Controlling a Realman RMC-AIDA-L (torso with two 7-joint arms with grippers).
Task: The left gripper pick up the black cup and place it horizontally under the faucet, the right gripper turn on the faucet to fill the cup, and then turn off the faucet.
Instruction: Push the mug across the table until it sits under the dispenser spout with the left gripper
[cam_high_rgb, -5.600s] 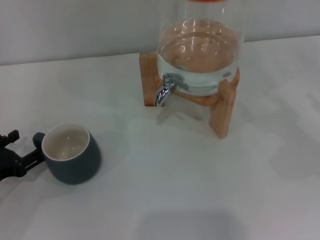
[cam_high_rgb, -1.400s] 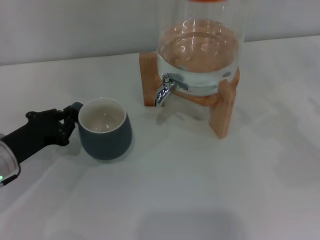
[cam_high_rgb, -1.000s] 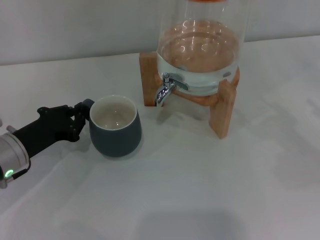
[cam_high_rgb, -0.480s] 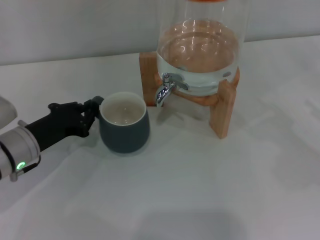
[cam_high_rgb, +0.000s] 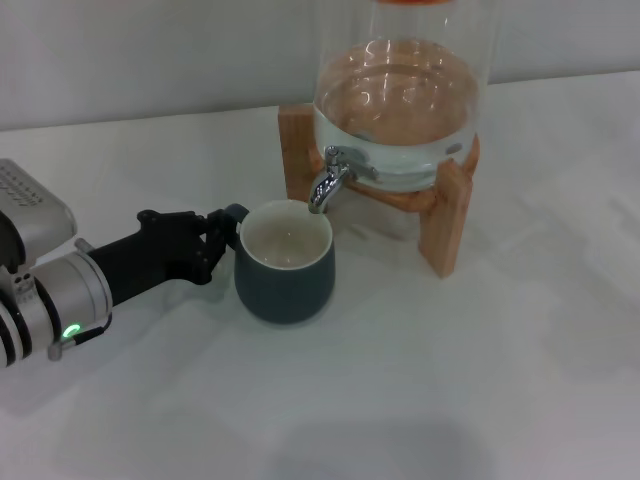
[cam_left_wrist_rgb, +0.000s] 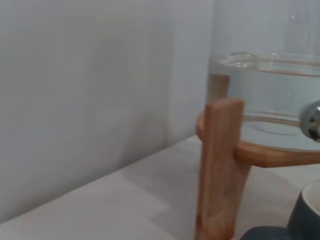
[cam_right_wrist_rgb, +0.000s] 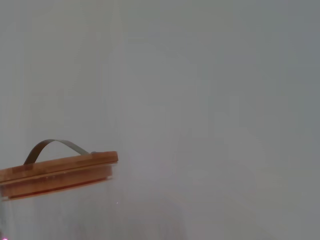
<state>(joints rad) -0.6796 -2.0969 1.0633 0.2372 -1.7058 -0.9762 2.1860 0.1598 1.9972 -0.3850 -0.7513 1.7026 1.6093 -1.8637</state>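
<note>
The black cup (cam_high_rgb: 285, 262) stands upright with its cream inside showing, its far rim right beneath the spout of the chrome faucet (cam_high_rgb: 328, 180). My left gripper (cam_high_rgb: 226, 228) reaches in from the left and is shut on the cup's small handle. In the left wrist view the cup (cam_left_wrist_rgb: 306, 214) fills the corner beside the stand, with a bit of the faucet (cam_left_wrist_rgb: 313, 120) at the picture's edge. The right gripper is out of view.
The glass dispenser (cam_high_rgb: 400, 90), partly filled with water, sits on a wooden stand (cam_high_rgb: 447, 215) behind the cup. One stand leg (cam_left_wrist_rgb: 220, 165) shows close in the left wrist view. The right wrist view shows the dispenser's wooden lid (cam_right_wrist_rgb: 57, 172) and a grey wall.
My left gripper has carried the cup to the right and toward the dispenser, from the table's left side to under the faucet spout. The faucet and dispenser have not moved.
</note>
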